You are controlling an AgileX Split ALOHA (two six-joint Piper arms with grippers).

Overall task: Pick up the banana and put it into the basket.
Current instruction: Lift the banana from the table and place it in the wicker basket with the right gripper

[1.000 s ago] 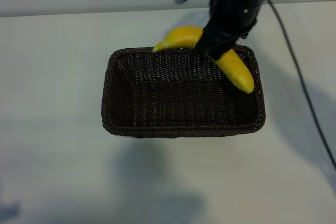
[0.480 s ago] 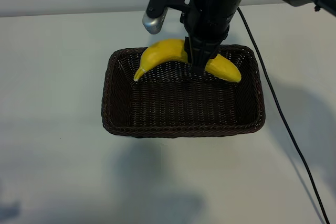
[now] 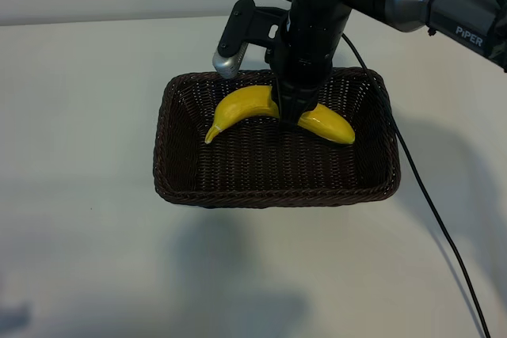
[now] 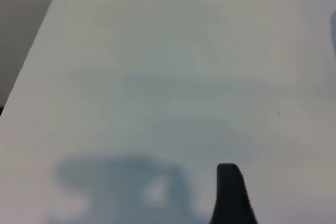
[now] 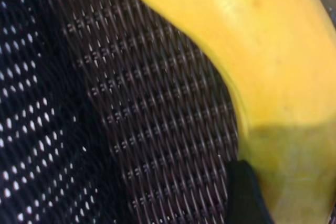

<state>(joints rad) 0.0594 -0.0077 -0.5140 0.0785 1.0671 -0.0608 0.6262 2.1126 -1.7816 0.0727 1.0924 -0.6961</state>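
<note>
Reaching down into the basket [image 3: 190,187], the right gripper [image 3: 290,115] is clamped on the middle of the banana [image 3: 245,105], and the arm's dark bulk covers that middle stretch completely. Only the two yellow ends poke out either side, the tapered tip toward the basket's left half, the blunt end toward its right. Whether the banana rests on the woven floor or hangs just above it is hard to say from outside. Up close in the right wrist view, the banana [image 5: 252,51] fills the right side of the frame over the dark weave [image 5: 131,129], with one black fingertip [image 5: 244,192] cut off at the edge. The left gripper [image 4: 231,192] sits parked over bare counter [image 4: 157,51], jaws apart, holding nothing, only one finger showing.
</note>
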